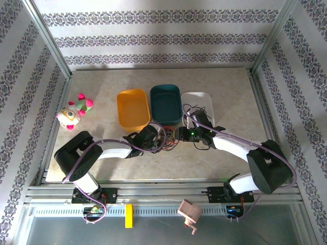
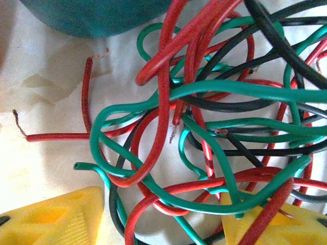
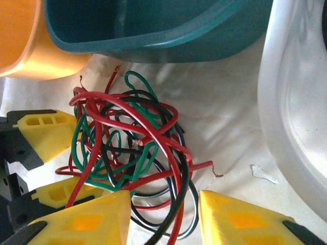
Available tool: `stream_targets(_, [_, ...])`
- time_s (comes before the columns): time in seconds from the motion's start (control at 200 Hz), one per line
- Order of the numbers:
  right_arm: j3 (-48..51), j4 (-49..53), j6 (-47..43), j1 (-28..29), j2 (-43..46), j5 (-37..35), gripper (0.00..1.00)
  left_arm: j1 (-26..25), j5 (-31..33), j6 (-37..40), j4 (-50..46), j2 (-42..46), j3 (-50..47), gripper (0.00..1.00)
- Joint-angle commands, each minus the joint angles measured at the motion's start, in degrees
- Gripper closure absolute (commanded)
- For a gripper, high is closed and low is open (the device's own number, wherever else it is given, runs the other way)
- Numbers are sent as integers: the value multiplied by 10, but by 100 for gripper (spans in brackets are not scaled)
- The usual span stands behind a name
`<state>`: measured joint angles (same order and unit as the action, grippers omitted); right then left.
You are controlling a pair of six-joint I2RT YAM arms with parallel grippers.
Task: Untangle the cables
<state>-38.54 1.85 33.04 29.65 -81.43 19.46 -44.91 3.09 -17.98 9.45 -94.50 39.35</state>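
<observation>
- Just in front of the teal bin (image 1: 165, 102), the cables (image 1: 169, 137) sit as a roundish red, green and black clump with no clear long axis; one loose red end points at the bin.
- Left gripper (image 1: 155, 138) is at the clump's left, right gripper (image 1: 185, 133) at its right, and both are equally near.
- Left gripper (image 2: 163, 219): released, jaws apart, strands lying between them and over one tip.
- Right gripper (image 3: 163, 219): jaws apart, straddling the near loops, nothing pinched.
- Both forearms lie low, angled inward toward the bin.

Cables (image 3: 127, 148) are red, green and black; fingers (image 3: 92, 219) yellow; orange tray (image 1: 133, 109), teal tray (image 1: 165, 104), white tray (image 1: 196, 99).
</observation>
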Motion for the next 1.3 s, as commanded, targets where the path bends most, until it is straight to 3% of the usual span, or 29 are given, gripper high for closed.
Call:
stream_targets(0.0, [-14, -20, 17, 2, -14, 9, 63, 3, -11, 10, -27, -12, -4, 39])
stream_targets(0.135, [-7, -20, 29, 2, -12, 0, 91, 3, -10, 10, -28, -14, -4, 39])
stream_targets(0.23, [5, -18, 37, 3, 22, -39, 98, 3, -7, 13, -32, -16, -3, 39])
stream_targets(0.55, [18, 43, 61, -2, 237, -304, 100, 3, -5, 18, -42, -40, 4, 39])
stream_targets(0.82, [13, 66, 50, -24, 357, -417, 100, 3, -6, 13, -38, -55, 3, 39])
stream_targets(0.979, [5, 83, 29, -46, 388, -425, 100, 3, -6, 9, -35, -58, -1, 45])
stream_targets(1.054, [2, 85, 15, -55, 392, -405, 100, 3, -7, 7, -33, -59, -2, 54])
stream_targets(1.214, [-4, 69, -37, -57, 382, -278, 100, 3, -11, 5, -24, -59, -7, 80])
stream_targets(1.294, [-9, 67, -54, -49, 374, -198, 100, 3, -11, 7, -22, -58, -8, 87])
